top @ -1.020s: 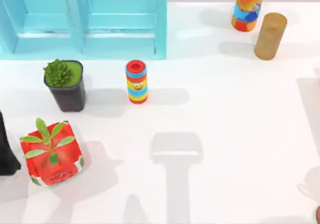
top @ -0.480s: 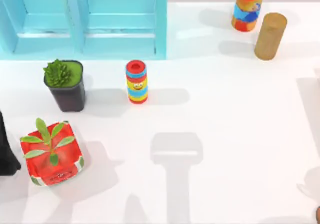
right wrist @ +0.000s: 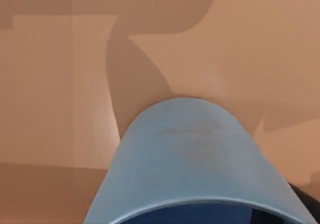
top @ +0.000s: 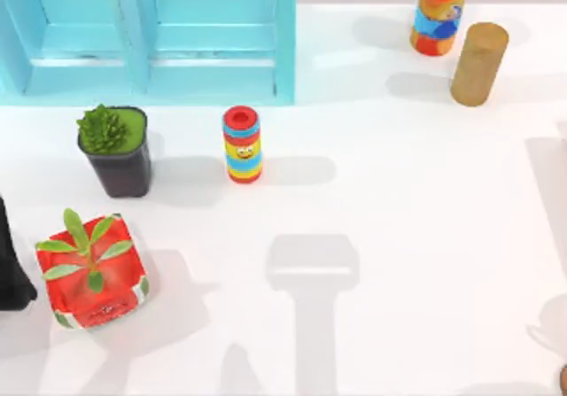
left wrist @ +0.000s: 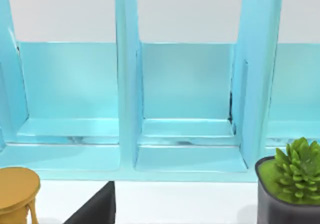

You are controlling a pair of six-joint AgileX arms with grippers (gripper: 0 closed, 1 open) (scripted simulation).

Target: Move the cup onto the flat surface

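The light-blue cup sits very close under my right wrist camera, its rim toward the lens, with a plain tan-brown surface behind it. A dark sliver shows beside the cup's edge. The flat surface, the broad white tabletop, spreads across the top view. My left arm is a black shape parked at the table's left edge.
A turquoise shelf unit stands at the back left. Two potted plants, one in a black pot and one in a red pot, stand at the left. A striped cylinder is mid-table, with another striped cylinder and a tan cylinder at the back right.
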